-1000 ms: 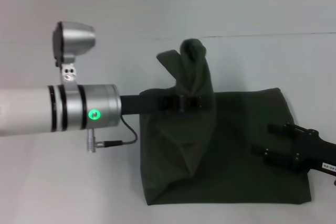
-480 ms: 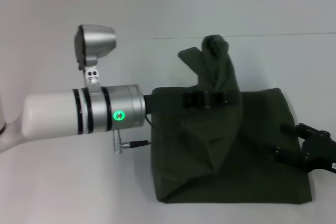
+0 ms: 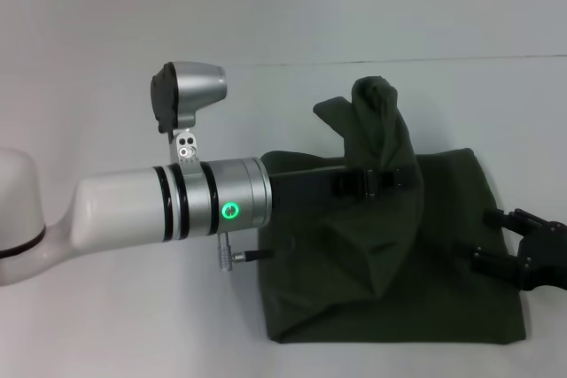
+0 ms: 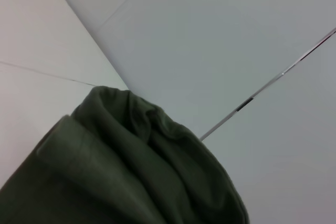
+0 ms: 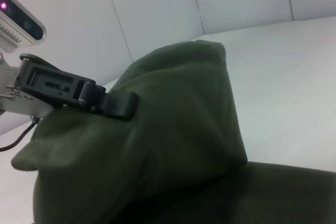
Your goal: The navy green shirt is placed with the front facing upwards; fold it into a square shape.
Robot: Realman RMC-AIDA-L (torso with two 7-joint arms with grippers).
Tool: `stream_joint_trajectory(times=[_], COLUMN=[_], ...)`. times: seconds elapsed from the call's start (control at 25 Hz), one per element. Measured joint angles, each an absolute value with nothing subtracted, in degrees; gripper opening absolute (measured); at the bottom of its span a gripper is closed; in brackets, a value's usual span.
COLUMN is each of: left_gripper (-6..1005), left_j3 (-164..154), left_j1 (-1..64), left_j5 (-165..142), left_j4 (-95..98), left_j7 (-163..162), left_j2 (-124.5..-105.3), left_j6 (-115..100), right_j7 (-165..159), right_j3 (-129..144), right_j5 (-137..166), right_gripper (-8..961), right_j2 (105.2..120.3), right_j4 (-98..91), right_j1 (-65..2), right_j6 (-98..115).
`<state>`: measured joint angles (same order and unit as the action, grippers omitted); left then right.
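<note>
Left gripper [image 3: 372, 181]: pinching a raised fold of the shirt [image 3: 390, 254].
Shirt: lifted bunch draped over the left gripper; remainder flat on the bench [image 3: 133, 307] beneath it.
Right gripper [image 3: 505, 241]: apparently spread, low over the shirt's edge.

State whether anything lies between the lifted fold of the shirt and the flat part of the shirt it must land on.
Nothing visible does. The left gripper holds the fold above the shirt; the right gripper hovers off at the shirt's right edge.

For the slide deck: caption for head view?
Left end effector lifts a shirt fold over the table.
</note>
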<state>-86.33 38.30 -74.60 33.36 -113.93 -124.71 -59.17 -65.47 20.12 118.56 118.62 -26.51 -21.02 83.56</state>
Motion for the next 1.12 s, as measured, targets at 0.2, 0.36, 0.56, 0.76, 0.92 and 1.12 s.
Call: stream_joint_trajectory(times=[0.2,0.36,0.56,0.76,0.92,1.12], left_gripper=[136,160,190,221,245,276], left_j3=[-88.08,-88.15,-89.57,-95.24,-99.37,-99.82], left_j1=[38.35,38.07,38.61,39.30,40.08,40.23], left_j5=[-70.24,-68.52,-67.80,-64.06,-60.07,-56.09], left_j4=[32.58,32.24,30.75,29.84,29.51,29.54], left_j7=[-110.62,-109.22,-108.30,-107.72,-107.62,-106.81], left_j2=[-124.72,-124.72,-124.71,-124.71,-124.71,-124.71], left_j6=[-58.41,-58.17,-57.30,-53.81,-51.80,-51.79], right_j7=[-65.56,-65.75,-65.82,-65.88,-66.17,-68.80], right_j3=[20.12,20.12,19.97,19.46,19.34,18.58], right_j5=[118.54,118.57,118.50,118.48,118.48,118.47], right_gripper=[884,883,882,884,882,883], right_j2=[118.37,118.23,118.08,117.92,117.84,117.84], right_j4=[-26.54,-26.55,-26.55,-26.62,-27.31,-31.83], right_j1=[-21.08,-21.28,-21.27,-21.26,-21.26,-20.09], right_j6=[83.55,83.55,83.56,83.66,83.91,85.22])
